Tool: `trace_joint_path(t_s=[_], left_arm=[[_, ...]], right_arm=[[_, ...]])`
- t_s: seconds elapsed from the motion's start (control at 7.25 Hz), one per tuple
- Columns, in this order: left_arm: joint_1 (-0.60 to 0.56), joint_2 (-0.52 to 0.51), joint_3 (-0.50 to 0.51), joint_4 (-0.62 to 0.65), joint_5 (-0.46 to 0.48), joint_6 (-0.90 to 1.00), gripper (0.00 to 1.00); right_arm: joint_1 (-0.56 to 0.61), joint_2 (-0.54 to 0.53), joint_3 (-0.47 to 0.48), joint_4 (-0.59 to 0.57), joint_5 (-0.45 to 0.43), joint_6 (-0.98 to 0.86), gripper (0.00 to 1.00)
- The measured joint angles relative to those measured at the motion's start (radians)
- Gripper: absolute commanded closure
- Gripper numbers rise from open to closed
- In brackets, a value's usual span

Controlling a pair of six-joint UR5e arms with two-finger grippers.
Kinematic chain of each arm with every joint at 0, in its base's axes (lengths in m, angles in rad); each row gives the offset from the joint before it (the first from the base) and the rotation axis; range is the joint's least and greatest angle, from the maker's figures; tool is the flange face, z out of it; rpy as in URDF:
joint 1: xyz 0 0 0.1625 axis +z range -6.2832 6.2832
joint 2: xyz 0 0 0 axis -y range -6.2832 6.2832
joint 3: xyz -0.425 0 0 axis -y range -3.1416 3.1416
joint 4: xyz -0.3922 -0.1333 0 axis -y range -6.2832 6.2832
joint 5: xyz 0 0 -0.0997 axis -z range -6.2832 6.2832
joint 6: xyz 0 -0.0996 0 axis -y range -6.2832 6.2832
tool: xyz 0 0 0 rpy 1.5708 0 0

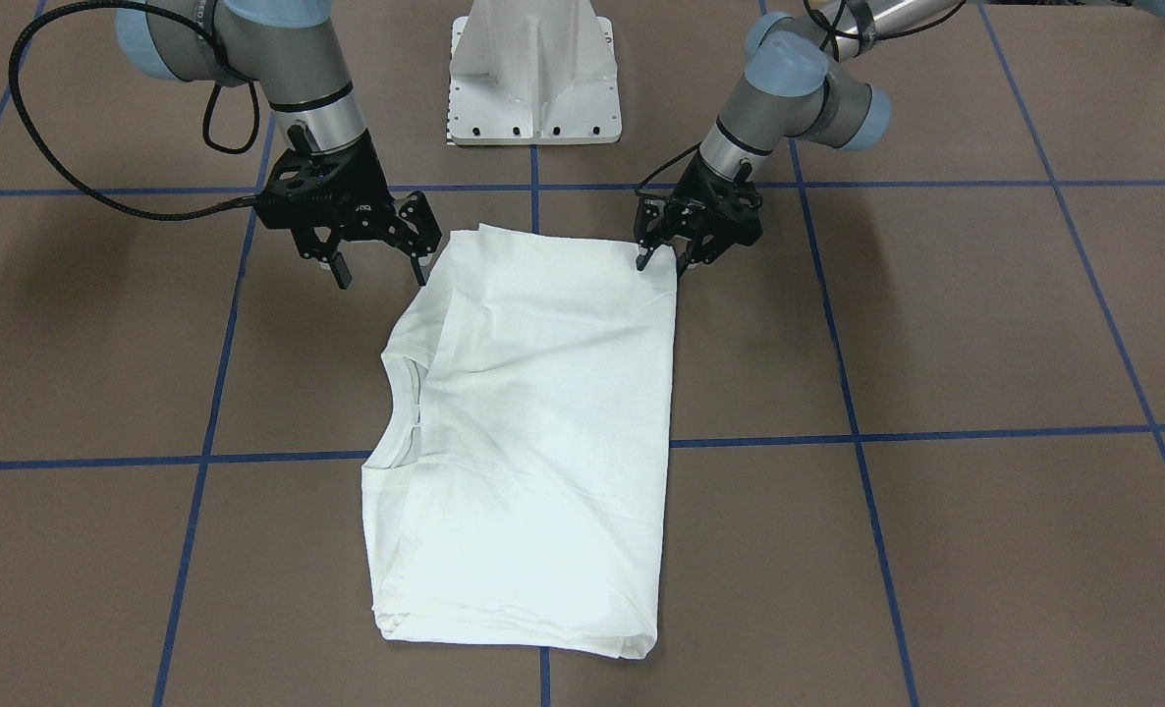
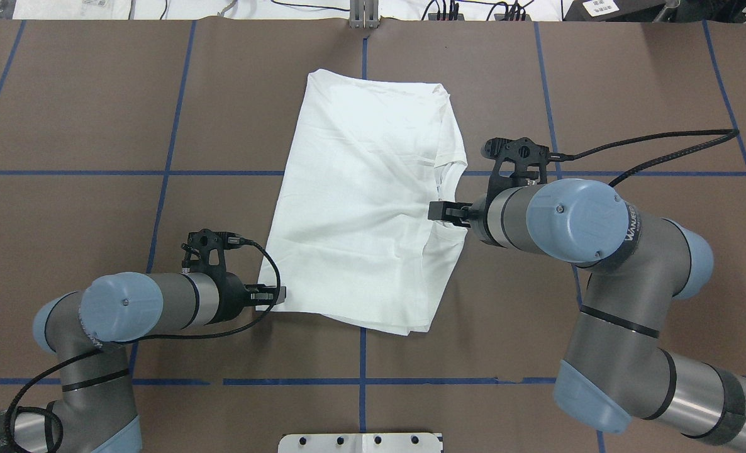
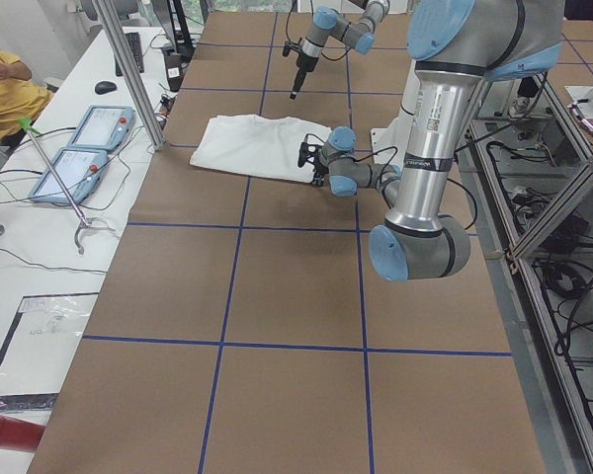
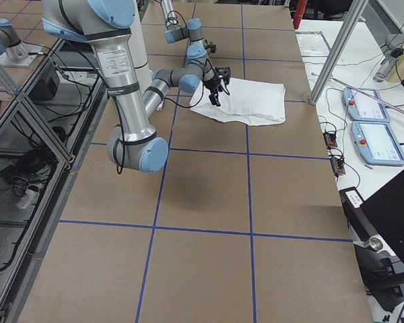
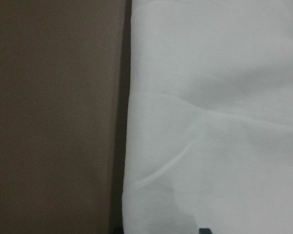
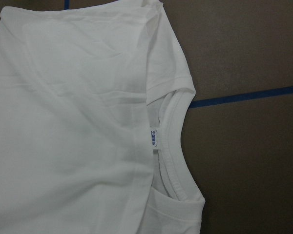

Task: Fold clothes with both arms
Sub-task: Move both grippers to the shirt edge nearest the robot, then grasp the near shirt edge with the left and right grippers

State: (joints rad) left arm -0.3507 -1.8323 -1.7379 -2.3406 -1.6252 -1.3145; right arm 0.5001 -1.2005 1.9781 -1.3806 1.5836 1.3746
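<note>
The white shirt point(image 1: 533, 432) lies folded flat into a long rectangle on the brown table; its ribbed neck point(image 6: 173, 146) and small label point(image 6: 155, 140) show in the right wrist view. My left gripper point(image 1: 662, 262) is low at the shirt's corner nearest the robot. Its fingers stand a little apart astride that corner, open. The left wrist view shows only close-up cloth point(image 5: 215, 117) and bare table. My right gripper point(image 1: 381, 273) hovers wide open with nothing in it, just beside the shirt's other near corner on the neck side point(image 2: 443, 211).
The white pedestal base point(image 1: 533, 83) stands between the arms, behind the shirt. Blue tape lines point(image 1: 936, 432) grid the table. A side bench with two tablets point(image 3: 84, 148) and a person sitting beside it lies beyond the table's far edge.
</note>
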Motion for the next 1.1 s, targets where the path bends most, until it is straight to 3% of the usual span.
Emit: trace_joint_path(t_s=[0.41,1.1], left_arm=[[0.006,0.000,-0.013,0.000,0.017,-0.026,1.00],[0.005,-0.004,-0.020,-0.002,0.023,-0.034,1.00]], right_arm=[[-0.025,0.003,0.004,-0.004,-0.013,0.099,0.02],[-0.192,0.049,0.002,-0.176,-0.071,0.683,0.12]])
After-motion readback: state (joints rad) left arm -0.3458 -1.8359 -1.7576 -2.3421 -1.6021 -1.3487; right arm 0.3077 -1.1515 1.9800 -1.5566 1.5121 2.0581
